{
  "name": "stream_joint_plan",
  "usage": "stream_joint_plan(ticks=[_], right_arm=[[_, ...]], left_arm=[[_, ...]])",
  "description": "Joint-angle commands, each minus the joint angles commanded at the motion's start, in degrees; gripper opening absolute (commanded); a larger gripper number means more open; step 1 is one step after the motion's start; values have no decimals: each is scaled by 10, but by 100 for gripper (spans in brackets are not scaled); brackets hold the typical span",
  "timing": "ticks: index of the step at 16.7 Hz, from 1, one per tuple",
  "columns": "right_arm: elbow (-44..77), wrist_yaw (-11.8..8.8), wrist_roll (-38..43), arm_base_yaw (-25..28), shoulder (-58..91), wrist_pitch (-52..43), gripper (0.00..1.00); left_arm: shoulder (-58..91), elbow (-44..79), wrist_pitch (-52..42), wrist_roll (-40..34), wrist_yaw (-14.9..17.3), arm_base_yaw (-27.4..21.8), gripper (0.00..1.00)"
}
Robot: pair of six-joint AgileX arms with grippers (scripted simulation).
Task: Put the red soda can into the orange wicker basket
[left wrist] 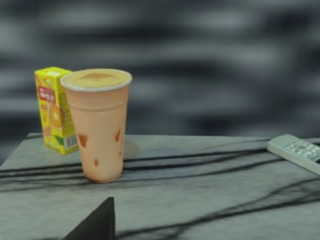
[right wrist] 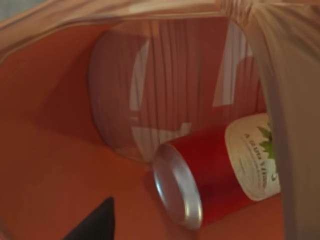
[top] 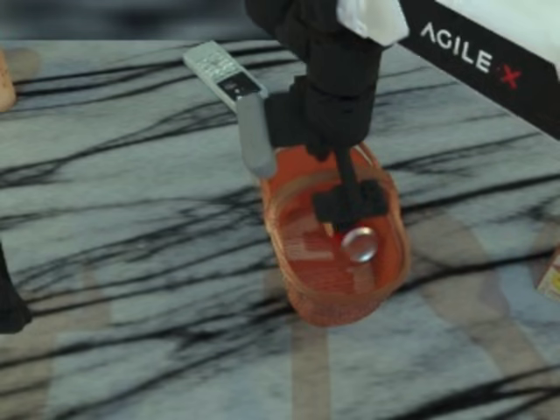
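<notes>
The red soda can (top: 359, 244) lies on its side inside the orange wicker basket (top: 337, 308), silver end up in the top view. In the right wrist view the red soda can (right wrist: 215, 172) rests loose on the basket's floor (right wrist: 50, 140), white label showing, under the arched handle (right wrist: 285, 100). My right gripper (top: 350, 208) hangs open just above the can, down between the basket walls. One dark fingertip (right wrist: 97, 222) shows, clear of the can. My left arm (top: 9, 306) is parked at the table's left edge, and its fingertip (left wrist: 100, 222) stands off to one side over bare table.
A grey remote control (top: 223, 74) lies just behind the basket, also in the left wrist view (left wrist: 297, 149). An orange drink cup (left wrist: 97, 125) and a yellow juice carton (left wrist: 52, 110) stand at the far left. A small box (top: 551, 276) sits at the right edge.
</notes>
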Motion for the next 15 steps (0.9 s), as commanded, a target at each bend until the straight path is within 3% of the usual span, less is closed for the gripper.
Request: stream_joint_plan(ticks=[3,15], right_arm=[[-1,0,0,0,0,1,100],[-1,0,0,0,0,1,10]], left_arm=[[0,0,0,0,0,0,100],[0,0,0,0,0,0,100]])
